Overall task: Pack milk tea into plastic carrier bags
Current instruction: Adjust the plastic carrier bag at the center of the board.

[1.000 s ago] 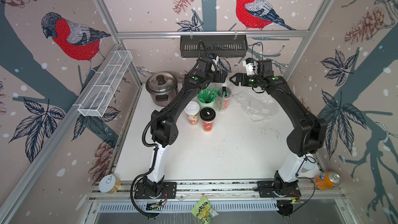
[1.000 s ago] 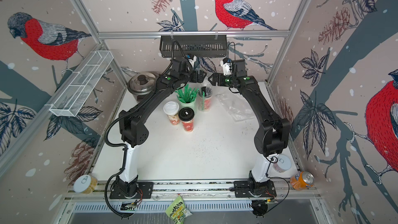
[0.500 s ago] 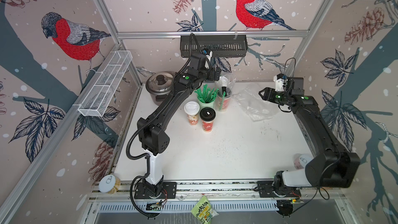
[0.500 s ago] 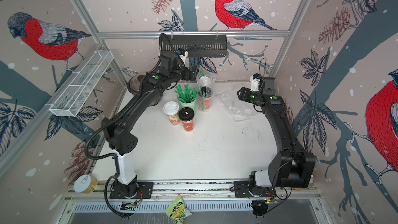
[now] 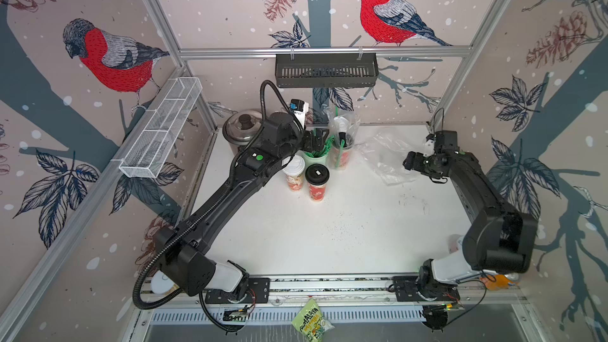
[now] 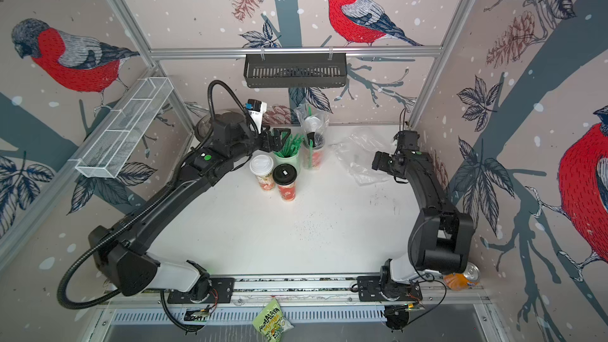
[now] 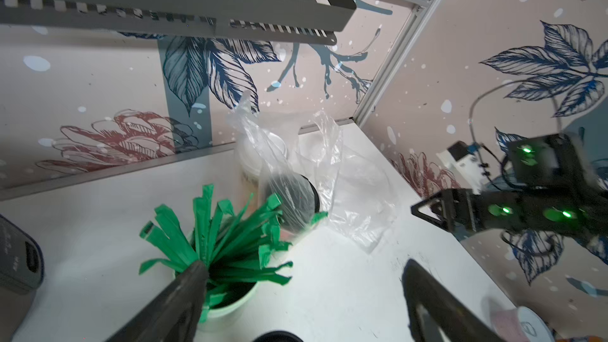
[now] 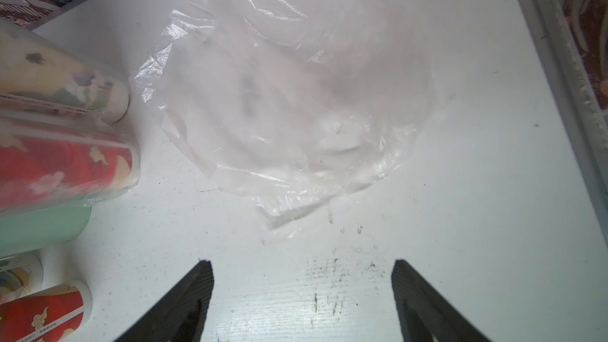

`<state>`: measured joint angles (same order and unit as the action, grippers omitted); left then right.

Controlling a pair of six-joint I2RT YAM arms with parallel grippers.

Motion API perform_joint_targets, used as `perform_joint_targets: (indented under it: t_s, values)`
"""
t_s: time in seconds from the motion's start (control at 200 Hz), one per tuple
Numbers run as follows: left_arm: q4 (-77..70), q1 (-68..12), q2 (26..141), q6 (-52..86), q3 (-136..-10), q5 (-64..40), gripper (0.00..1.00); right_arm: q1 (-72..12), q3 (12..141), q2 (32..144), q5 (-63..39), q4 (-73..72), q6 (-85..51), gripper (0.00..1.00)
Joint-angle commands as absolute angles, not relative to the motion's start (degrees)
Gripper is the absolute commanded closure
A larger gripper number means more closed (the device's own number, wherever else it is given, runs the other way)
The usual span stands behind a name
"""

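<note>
Two milk tea cups stand inside an upright plastic carrier bag (image 5: 342, 139) (image 6: 314, 141) (image 7: 292, 192) at the back: a white-lidded one behind a black-lidded one. Two more stand loose in front, one with a white lid (image 5: 293, 172) (image 6: 262, 169) and one with a black lid (image 5: 317, 179) (image 6: 285, 179). A second, empty bag (image 5: 385, 156) (image 6: 358, 156) (image 8: 296, 110) lies crumpled flat to the right. My left gripper (image 5: 314, 141) (image 7: 304, 271) hangs open over the straw cup. My right gripper (image 5: 409, 161) (image 8: 302, 268) is open and empty just short of the flat bag's near edge.
A pale green cup of green straws (image 5: 316, 156) (image 7: 230, 294) stands between the loose cups and the bagged pair. A rice cooker (image 5: 243, 126) sits in the back left corner. A black shelf (image 5: 325, 70) hangs over the back edge.
Both grippers have left the bagged cups. The right arm swung right and came down by the flat bag. The left arm drew back and now sits over the straw cup.
</note>
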<state>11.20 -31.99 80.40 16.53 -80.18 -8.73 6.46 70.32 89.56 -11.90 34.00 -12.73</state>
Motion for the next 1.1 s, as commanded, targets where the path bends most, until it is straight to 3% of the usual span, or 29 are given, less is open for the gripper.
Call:
perform_joint_targets:
  t_s: [0.0, 0.425, 0.835, 1.096]
  values:
    - [6.25, -32.98, 77.97, 17.54, -77.34, -9.2, 0.09, 6.47, 72.01, 93.65, -15.83, 32.68, -11.51, 0.14]
    - [5.36, -33.64, 73.84, 17.51, -73.68, -8.2, 0.09, 4.8, 69.76, 103.14, -21.08, 23.84, -9.34, 0.09]
    - [5.8, -34.19, 73.85, 17.53, -73.47, -7.93, 0.11, 1.33, 72.8, 107.62, -17.64, 21.97, -4.9, 0.09]
    - [5.98, -34.45, 73.57, 17.14, -73.31, -7.87, 0.11, -1.34, 74.13, 110.25, -17.23, 25.72, -4.5, 0.15]
